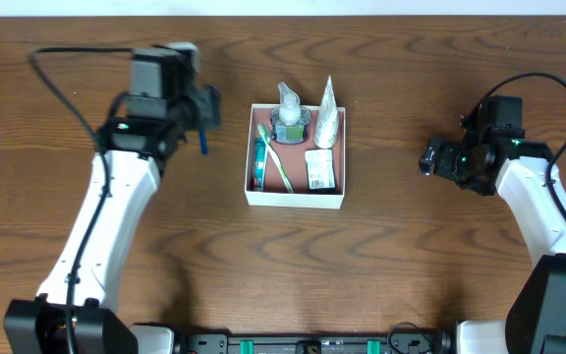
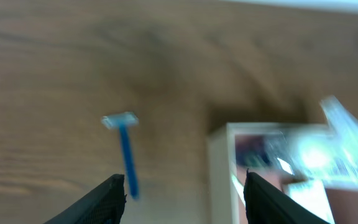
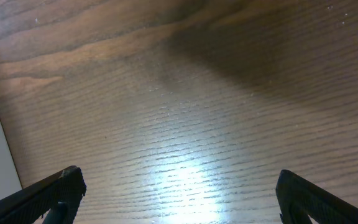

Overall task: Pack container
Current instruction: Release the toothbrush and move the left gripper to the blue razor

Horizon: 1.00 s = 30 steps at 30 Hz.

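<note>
Nearest the lens, the left gripper (image 2: 185, 199) is seen with its jaws part open and nothing held between them. It's hung over the left half of the table (image 1: 411, 275), toward the far edge. The right gripper (image 3: 179, 199) is spread wide and is parked empty over bare wood near the right edge.

The container (image 1: 296, 200) is sat around the middle of the table, a bit toward the far edge. It's pretty well filled already: a tube (image 1: 326, 123) and a clear bottle (image 1: 289, 116) along its far side, a toothbrush (image 1: 277, 162) down the left, and a small packet (image 1: 320, 169) at the near right.

A blue razor (image 2: 127, 155) is left out flat on the wood, so that's probably what's meant to be grabbed next.

What could go wrong:
- The handle is thin and low, so it could be pinched badly and skidded away.
- The left wrist view is blurred, so the line-up can't be judged well.
- With so little free room in the box, the bottle could get knocked over on the drop.

The container is found just beside the left gripper, on the side toward the table's middle, with the razor right by that gripper's fingers. It's well apart from the right gripper.
</note>
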Motion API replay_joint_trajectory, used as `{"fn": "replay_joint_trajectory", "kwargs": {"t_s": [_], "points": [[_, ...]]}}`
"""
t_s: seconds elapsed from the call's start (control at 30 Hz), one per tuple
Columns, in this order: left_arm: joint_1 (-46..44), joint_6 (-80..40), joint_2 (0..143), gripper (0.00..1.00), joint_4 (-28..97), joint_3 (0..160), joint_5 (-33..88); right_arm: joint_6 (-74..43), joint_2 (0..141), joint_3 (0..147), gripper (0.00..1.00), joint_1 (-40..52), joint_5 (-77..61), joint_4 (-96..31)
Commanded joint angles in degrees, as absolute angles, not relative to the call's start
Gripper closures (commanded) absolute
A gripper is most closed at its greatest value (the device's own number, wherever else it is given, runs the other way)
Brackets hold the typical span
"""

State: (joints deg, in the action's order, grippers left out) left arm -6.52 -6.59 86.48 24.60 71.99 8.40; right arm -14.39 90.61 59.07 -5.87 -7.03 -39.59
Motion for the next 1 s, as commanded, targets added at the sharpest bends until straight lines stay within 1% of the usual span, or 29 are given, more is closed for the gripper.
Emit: {"fn": "replay_joint_trajectory", "kwargs": {"t_s": [0.0,0.13,0.27,0.57,0.97], "points": [[-3.5,-7.8,90.2,0.38,21.7,72.5,8.0,-13.6,90.9,58.8,0.01,-6.2,-6.9,-39.6],[-0.3,-8.9,95.3,0.38,18.4,72.8,6.8,-13.6,90.9,58.8,0.01,-6.2,-6.9,-39.6],[1.5,-8.9,100.6,0.38,18.0,74.2,6.8,-13.6,90.9,58.8,0.01,-6.2,-6.9,-39.7],[1.7,-8.6,105.4,0.38,17.0,74.5,3.9,-13.6,90.9,58.8,0.01,-6.2,-6.9,-39.6],[1.2,-8.6,109.5,0.38,15.2,74.5,3.8,-13.6,90.9,58.8,0.01,-6.2,-6.9,-39.6]]}}
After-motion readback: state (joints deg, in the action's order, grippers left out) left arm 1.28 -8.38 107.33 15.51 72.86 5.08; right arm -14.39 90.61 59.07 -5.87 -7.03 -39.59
